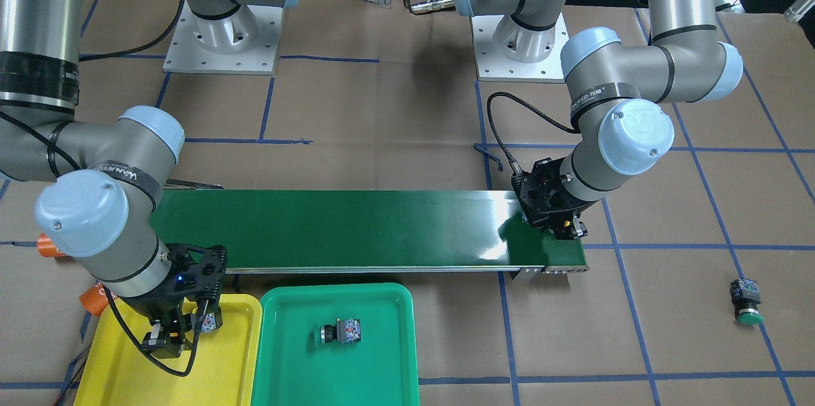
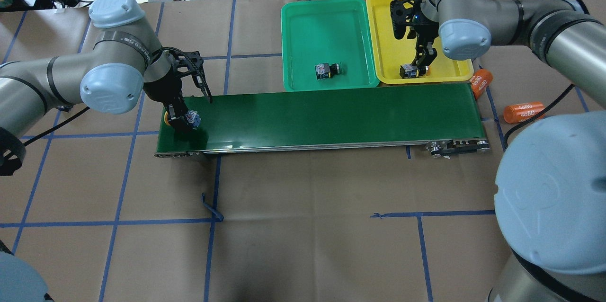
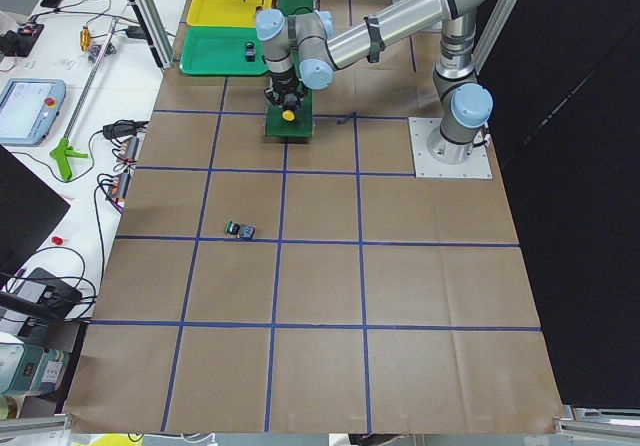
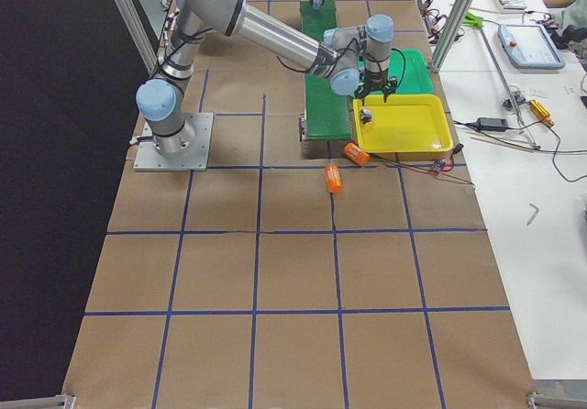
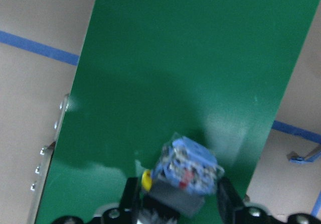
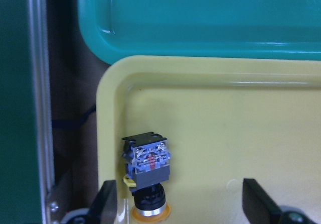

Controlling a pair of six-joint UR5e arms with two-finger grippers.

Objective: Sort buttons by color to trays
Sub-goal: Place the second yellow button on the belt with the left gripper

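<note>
My left gripper is opening around a yellow button at the left end of the dark-green conveyor belt, low over its surface. My right gripper is open over the yellow tray. A second yellow button lies in that tray between its spread fingers, untouched. A green button lies in the green tray. Another green button lies on the brown table, far from the belt on my left arm's side.
Two orange cylinders marked 4680 lie on the table past the belt's right end, next to the yellow tray. The two trays sit side by side against the belt's far edge. Blue tape lines cross the brown table.
</note>
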